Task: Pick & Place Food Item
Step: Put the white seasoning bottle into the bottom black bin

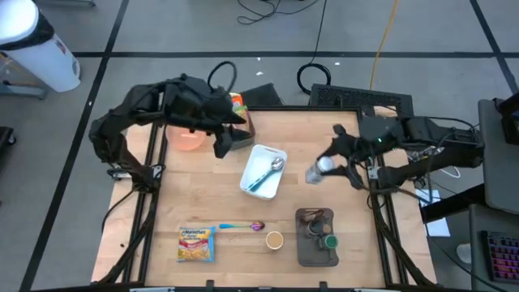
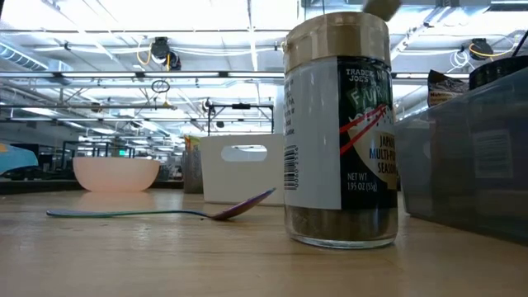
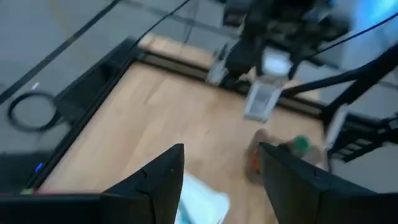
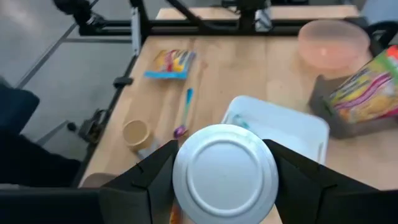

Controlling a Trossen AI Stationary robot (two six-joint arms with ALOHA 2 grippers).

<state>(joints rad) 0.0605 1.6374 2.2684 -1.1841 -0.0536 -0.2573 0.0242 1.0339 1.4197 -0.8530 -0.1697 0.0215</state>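
Right gripper [image 1: 328, 166] clamped on clear jar [image 1: 318, 169], lifted over table [image 1: 203, 186] beside white tray [image 1: 264, 169]. Left gripper [image 1: 225, 139] near pink bowl [image 1: 186, 136], fingers apart, nothing held.

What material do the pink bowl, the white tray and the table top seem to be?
Pink bowl: probably plastic, since light glows through its wall in the low view. White tray: likely plastic, smooth, matte, with rounded corners. Table top: wood, pale, with visible plank seams and grain.
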